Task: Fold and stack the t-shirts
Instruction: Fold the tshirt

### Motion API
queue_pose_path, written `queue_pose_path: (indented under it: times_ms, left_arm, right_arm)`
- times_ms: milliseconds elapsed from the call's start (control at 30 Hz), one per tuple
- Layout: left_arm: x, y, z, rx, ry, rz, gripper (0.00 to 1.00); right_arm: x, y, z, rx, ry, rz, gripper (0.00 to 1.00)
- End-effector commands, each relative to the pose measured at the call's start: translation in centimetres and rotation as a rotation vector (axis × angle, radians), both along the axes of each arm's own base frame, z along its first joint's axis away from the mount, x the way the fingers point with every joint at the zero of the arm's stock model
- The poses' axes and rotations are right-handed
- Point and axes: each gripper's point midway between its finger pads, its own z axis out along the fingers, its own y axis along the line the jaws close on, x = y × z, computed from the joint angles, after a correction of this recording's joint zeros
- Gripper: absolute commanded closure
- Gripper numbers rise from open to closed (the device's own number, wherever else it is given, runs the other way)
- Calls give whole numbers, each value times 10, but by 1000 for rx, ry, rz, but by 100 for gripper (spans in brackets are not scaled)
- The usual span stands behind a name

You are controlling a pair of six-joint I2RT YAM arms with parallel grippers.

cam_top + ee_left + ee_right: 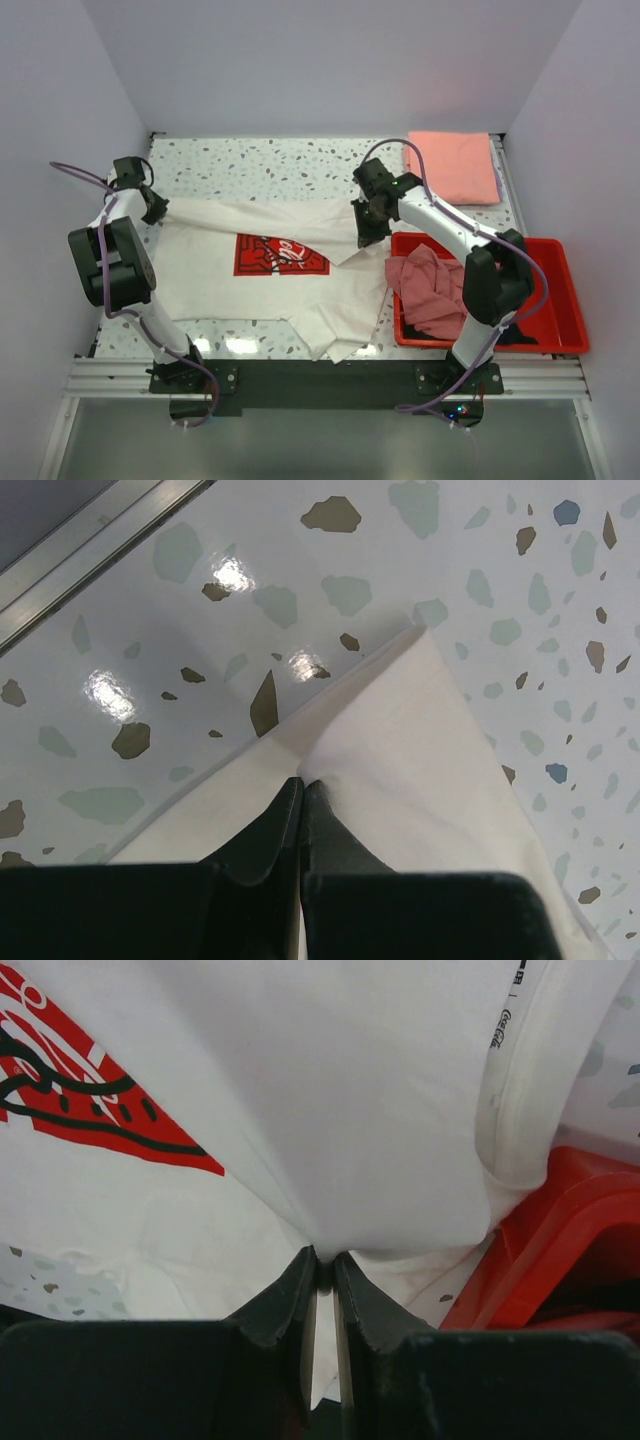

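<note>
T-shirt [215,275] spread wide, left fingers [265,835] closed on its corner, right fingers [285,1300] nipping its edge beside bin [545,285]

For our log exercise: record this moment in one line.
left gripper shut on white t-shirt | right gripper shut on it

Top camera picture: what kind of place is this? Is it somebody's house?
Probably a robot practice booth, not a house. Plain white walls box in a speckled table, two robot arms are bolted to a metal frame at its near edge, and a white t-shirt lies spread between them.
</note>
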Motion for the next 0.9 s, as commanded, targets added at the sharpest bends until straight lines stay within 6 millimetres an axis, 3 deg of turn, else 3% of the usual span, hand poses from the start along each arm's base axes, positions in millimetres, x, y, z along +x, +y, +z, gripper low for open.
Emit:
queue_pose_path:
  times_ms: [0,267,333,367,433,500,533,567,600,733,867]
  left_arm:
    - [0,14,22,63,-35,16,100]
    - [-12,27,20,81,11,85,99]
    - [-19,27,17,78,26,92,89]
    - [-22,27,15,78,32,96,84]
    - [-25,27,15,81,36,103,79]
    - [-26,27,16,88,33,105,76]
    - [-27,28,18,88,36,105,72]
    - [-29,28,19,87,46,110,64]
    - [-28,29,23,89,42,112,42]
    - [-28,25,46,83,-5,110,0]
    - [-30,16,67,62,-60,104,0]
  right_arm:
    - [9,-2,16,5,-53,-50,84]
    - [8,3,4,-4,-15,10,68]
    - [8,2,3,-6,-17,17,63]
    - [9,2,5,-1,-25,21,52]
    - [13,5,10,12,-48,38,40]
    - [17,12,15,41,-71,64,17]
    - [19,14,17,51,-82,72,1]
    - [21,16,18,56,-91,79,1]
    - [23,16,19,55,-99,87,1]
    - [47,14,26,10,-166,66,1]
    - [72,16,25,3,-209,43,1]
